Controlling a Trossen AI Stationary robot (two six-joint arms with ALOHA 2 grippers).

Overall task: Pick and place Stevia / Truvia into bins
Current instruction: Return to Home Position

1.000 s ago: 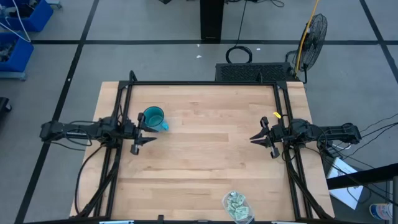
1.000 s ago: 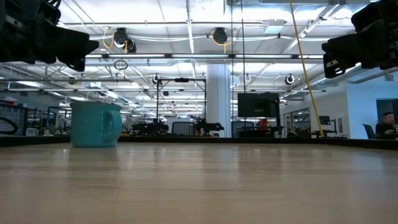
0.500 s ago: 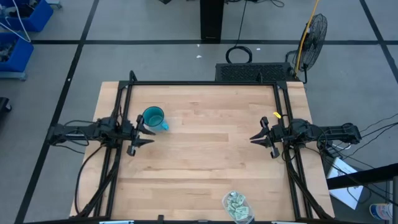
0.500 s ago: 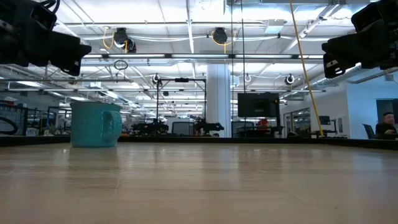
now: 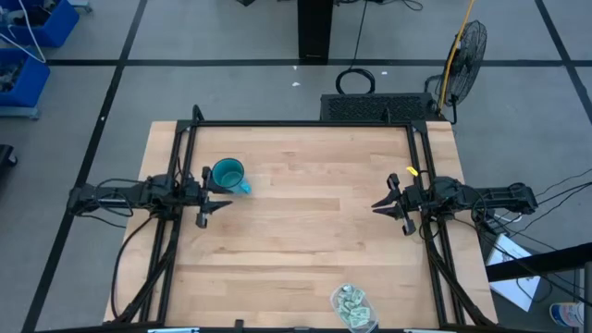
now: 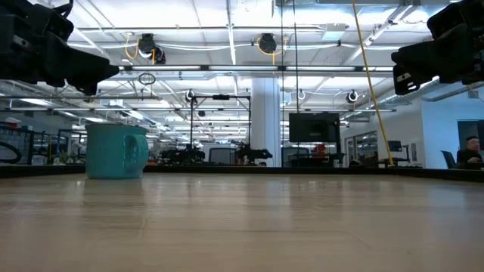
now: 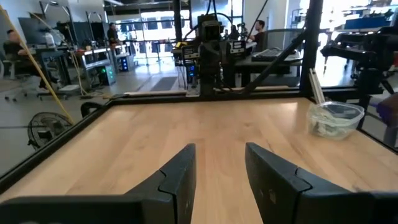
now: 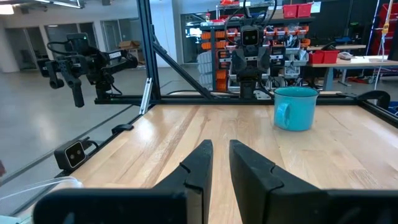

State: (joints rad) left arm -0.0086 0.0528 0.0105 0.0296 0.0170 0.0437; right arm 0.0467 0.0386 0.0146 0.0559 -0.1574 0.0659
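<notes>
The teal mug [image 5: 228, 175] stands upright on its base on the left part of the table, and also shows in the low view [image 6: 115, 151] and the right wrist view [image 8: 295, 108]. The clear round tub [image 5: 352, 305] sits by the near edge, right of the middle. Pale green and white sachets [image 5: 349, 300] lie inside it, and the tub shows too in the left wrist view [image 7: 334, 119]. My left gripper [image 5: 225, 197] hovers open above the table just on the near side of the mug, pointing right [image 7: 221, 171]. My right gripper [image 5: 375, 206] hovers slightly open near the right edge, pointing left [image 8: 221, 155].
Black frame rails [image 5: 185, 166] run along the table's left, right and far sides. A bare stretch of wood [image 5: 305, 213] lies between the two grippers. A fan [image 5: 467, 46] and cables stand on the floor beyond the far right corner.
My left gripper drew back a little toward the table's left edge, then came forward again toward the right, ending close to where it began. The mug, the tub and my right arm have stayed where they were.
</notes>
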